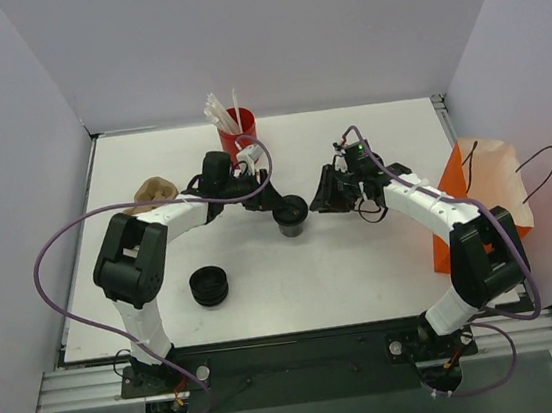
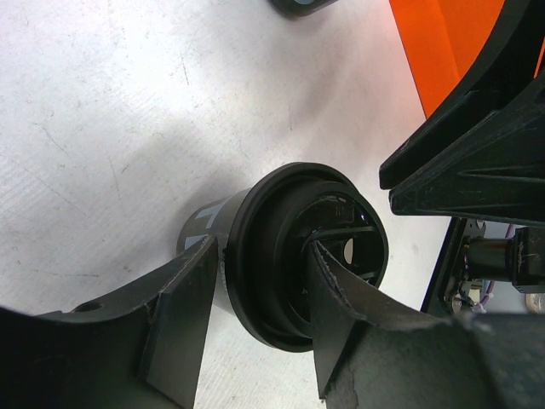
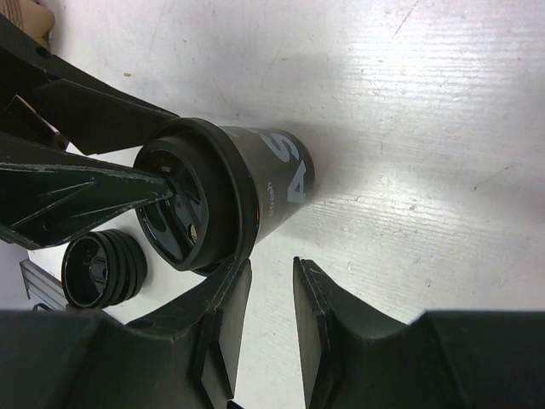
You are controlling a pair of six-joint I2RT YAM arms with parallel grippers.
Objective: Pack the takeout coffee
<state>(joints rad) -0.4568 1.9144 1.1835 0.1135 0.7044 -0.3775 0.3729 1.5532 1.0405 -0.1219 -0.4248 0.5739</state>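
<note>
The takeout coffee cup (image 1: 290,215) is standing upright near the middle of the desk (image 1: 364,266), just in front of the red cup of straws (image 1: 238,136), with its black lid (image 2: 281,196) on. The left end effector (image 2: 262,251) is reaching in from the left and gripping the cup at its top edge. One of its fingers (image 2: 183,315) is pressing against the outside of the rim while the other is lying across the sunken top of the lid. The right end effector (image 3: 271,268) is hovering just beside the cup on the other side. Its jaws are standing a narrow gap apart and holding nothing. White lettering (image 3: 285,166) is showing on the cup's dark wall. A low stack of loose lids (image 1: 208,285) is sitting nearer the arm bases, well apart from the cup. The orange paper bag (image 1: 481,191) is standing at the desk's right edge.
</note>
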